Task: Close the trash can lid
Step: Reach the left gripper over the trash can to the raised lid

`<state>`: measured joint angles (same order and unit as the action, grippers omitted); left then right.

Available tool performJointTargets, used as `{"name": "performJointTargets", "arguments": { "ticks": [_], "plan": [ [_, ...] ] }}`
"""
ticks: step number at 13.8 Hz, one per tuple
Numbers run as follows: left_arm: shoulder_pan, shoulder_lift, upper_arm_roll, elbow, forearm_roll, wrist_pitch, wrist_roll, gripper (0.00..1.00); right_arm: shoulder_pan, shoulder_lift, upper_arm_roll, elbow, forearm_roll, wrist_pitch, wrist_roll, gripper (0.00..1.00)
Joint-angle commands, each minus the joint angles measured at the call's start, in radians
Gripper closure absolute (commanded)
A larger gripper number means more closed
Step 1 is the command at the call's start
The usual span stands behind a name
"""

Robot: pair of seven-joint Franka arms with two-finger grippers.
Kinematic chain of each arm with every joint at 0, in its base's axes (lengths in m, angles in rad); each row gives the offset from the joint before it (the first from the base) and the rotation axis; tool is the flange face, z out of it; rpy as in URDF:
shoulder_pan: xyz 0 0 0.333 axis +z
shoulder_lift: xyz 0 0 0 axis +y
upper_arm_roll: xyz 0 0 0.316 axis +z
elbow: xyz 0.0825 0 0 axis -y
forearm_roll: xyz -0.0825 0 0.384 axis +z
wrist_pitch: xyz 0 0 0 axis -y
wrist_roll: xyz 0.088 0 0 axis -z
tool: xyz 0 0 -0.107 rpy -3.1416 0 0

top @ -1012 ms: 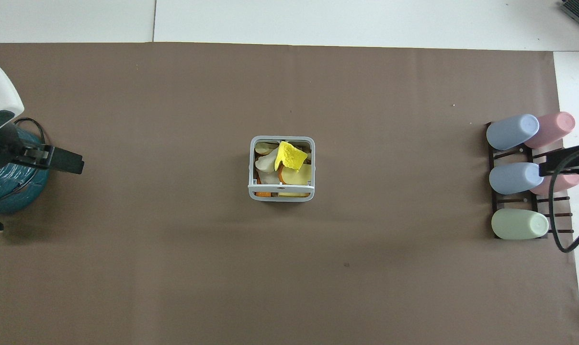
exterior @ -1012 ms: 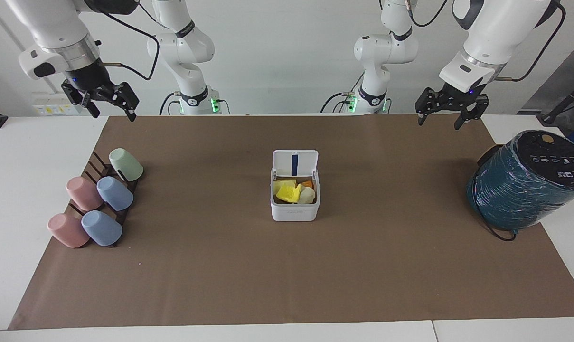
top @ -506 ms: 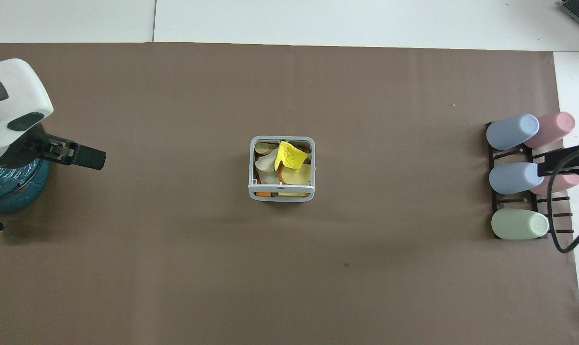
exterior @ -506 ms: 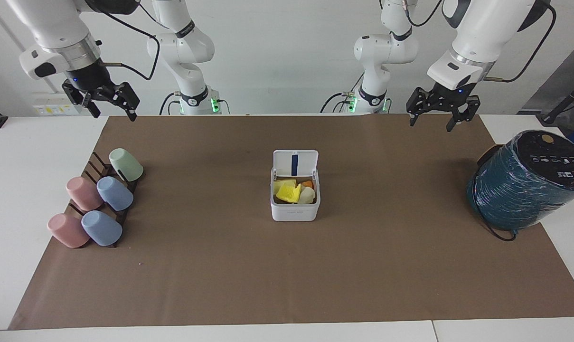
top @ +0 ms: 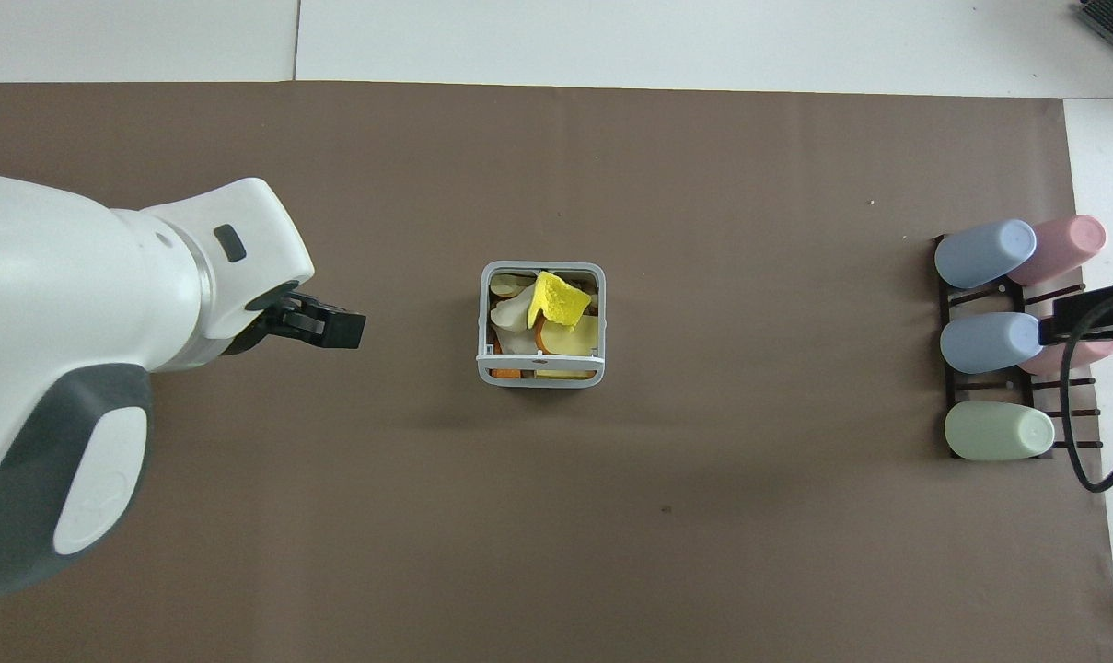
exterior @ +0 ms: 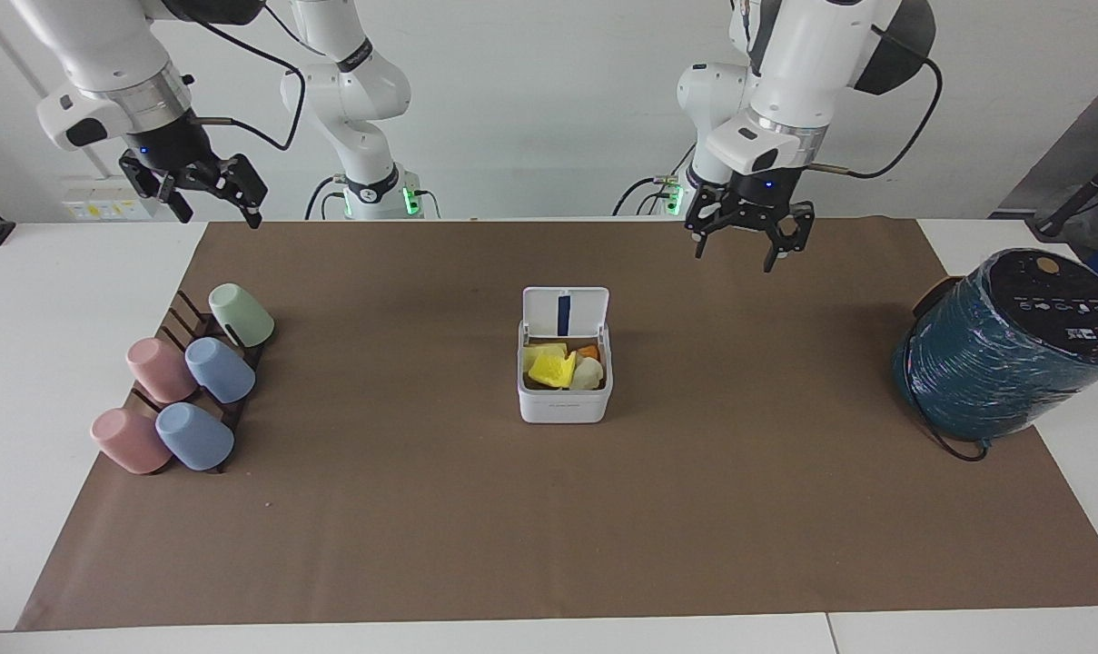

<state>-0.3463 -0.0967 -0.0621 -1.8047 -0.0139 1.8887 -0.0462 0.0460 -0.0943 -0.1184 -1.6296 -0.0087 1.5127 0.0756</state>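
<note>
Mid-mat, one trash can with lid upright, five cups racked, left pincer and right pincer both spread

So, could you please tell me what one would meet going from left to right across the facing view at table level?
Cup rack with pink, blue and green cups → open trash can, its lid standing up → dark teal wrapped cylinder.
</note>
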Motion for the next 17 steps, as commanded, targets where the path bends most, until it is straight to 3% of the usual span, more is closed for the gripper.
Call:
{"name": "performJointTargets", "arguments": {
  "ticks": [1,3,4,5,6,11,14,17],
  "plan": [
    [-0.081,-0.044,0.016,-0.08,-0.001,0.076,-0.058,0.0,0.011,-0.013,-0.009,-0.007,-0.004,-0.008,0.01,0.0],
    [-0.144,-0.044,0.016,-0.111,-0.001,0.11,-0.148,0.31,0.011,-0.013,-0.009,-0.009,-0.005,-0.005,0.01,0.0],
    [-0.17,-0.044,0.016,-0.134,-0.001,0.144,-0.18,0.57,0.012,-0.013,-0.009,-0.009,-0.005,-0.003,0.01,0.0],
    [-0.193,-0.043,0.015,-0.154,-0.001,0.183,-0.205,0.75,0.011,-0.013,-0.009,-0.009,-0.005,-0.003,0.009,0.0],
    [-0.218,-0.038,0.015,-0.172,-0.001,0.216,-0.233,0.85,0.011,-0.013,-0.009,-0.012,-0.005,-0.003,0.007,0.0],
    [-0.29,0.015,0.016,-0.206,-0.001,0.311,-0.268,0.88,0.011,-0.015,-0.009,-0.015,-0.005,0.013,-0.016,0.0],
    [-0.298,0.046,0.016,-0.206,-0.001,0.387,-0.282,0.95,0.011,-0.015,-0.009,-0.015,-0.005,0.012,-0.016,0.0],
    [-0.298,0.077,0.016,-0.205,-0.001,0.435,-0.287,0.96,0.011,-0.015,-0.009,-0.015,-0.005,0.014,-0.016,0.0]
  ]
}}
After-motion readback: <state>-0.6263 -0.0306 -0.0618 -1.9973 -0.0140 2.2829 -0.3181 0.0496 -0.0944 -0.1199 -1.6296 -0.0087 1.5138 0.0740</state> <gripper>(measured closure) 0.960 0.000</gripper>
